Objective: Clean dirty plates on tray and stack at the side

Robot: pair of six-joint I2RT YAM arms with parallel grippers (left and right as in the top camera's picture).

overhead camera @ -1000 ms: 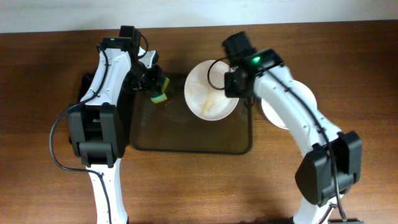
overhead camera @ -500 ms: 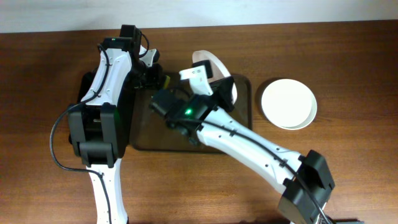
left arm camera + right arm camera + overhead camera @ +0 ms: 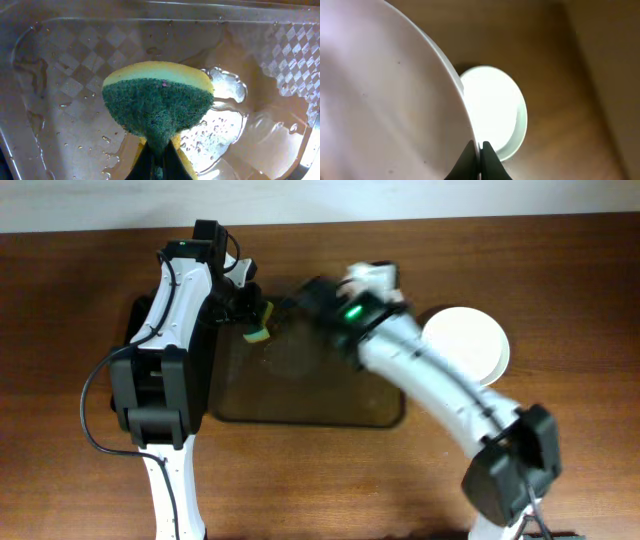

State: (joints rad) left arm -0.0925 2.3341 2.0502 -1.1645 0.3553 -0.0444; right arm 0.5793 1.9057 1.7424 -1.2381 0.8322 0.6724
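Observation:
My right gripper (image 3: 479, 146) is shut on the rim of a white plate (image 3: 385, 100), which fills the left of the right wrist view and is held tilted in the air. Below it, another white plate (image 3: 495, 112) lies on the wooden table; in the overhead view this plate (image 3: 470, 345) is to the right of the tray. The right arm (image 3: 350, 310) is motion-blurred overhead, and the held plate is not clear there. My left gripper (image 3: 159, 162) is shut on a yellow-and-green sponge (image 3: 157, 100), held over the wet dark brown tray (image 3: 65, 75), at its back left corner (image 3: 259, 332).
The brown tray (image 3: 300, 395) lies mid-table with water pooled on its textured base (image 3: 225, 85). A smaller black tray (image 3: 134, 330) shows partly under the left arm. Wooden table surrounds everything.
The right arm has swung with the plate from above the tray towards the right, near the tray's back right corner. The left arm and the sponge have not moved.

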